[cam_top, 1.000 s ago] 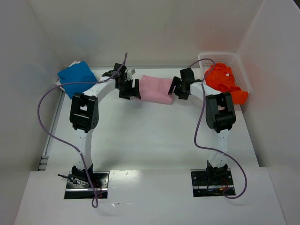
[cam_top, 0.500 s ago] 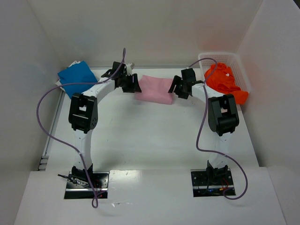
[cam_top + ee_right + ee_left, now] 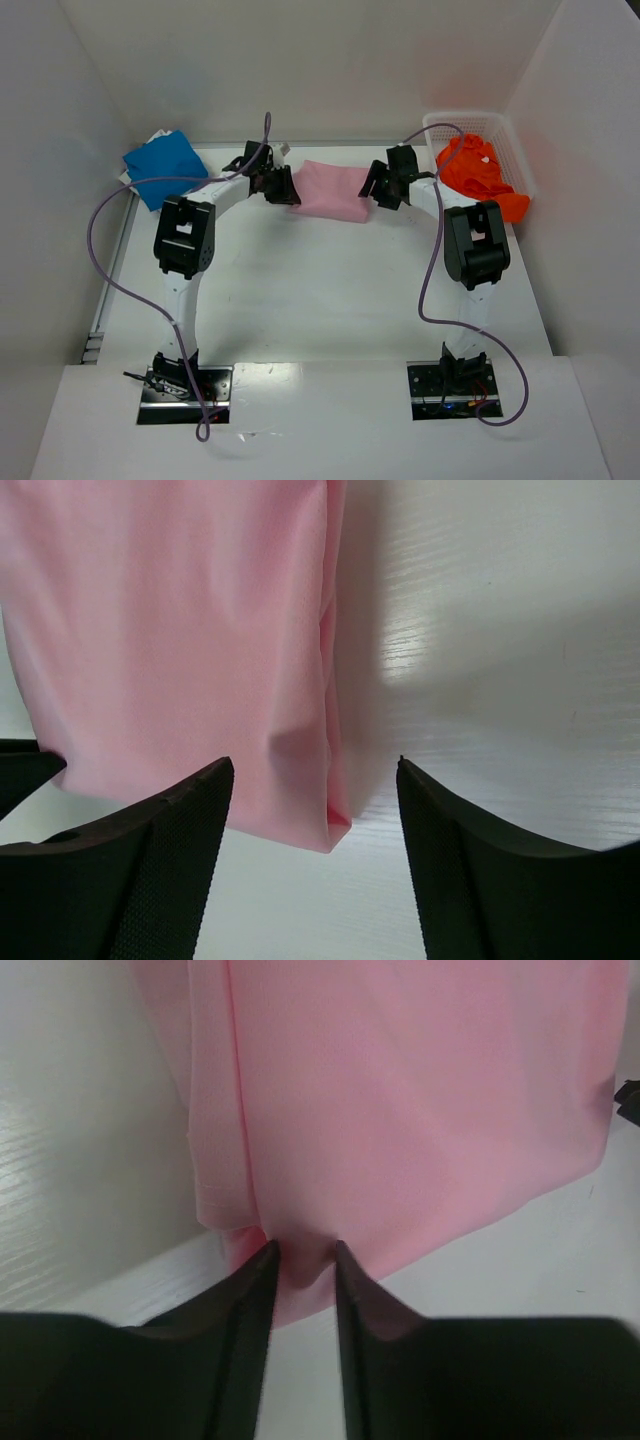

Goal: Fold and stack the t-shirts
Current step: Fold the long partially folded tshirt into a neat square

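We're closing our left gripper on an edge of the pink shirt [image 3: 332, 190]. Our right gripper [image 3: 313, 770] is hovering wide open at its opposite edge.

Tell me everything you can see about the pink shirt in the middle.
The pink shirt is a soft, smooth cloth folded into a rectangle, with layered edges showing along one side. It lies on the white table, toward its far edge. The left hand is closing on its edge; the right hand stands open around its opposite corner.
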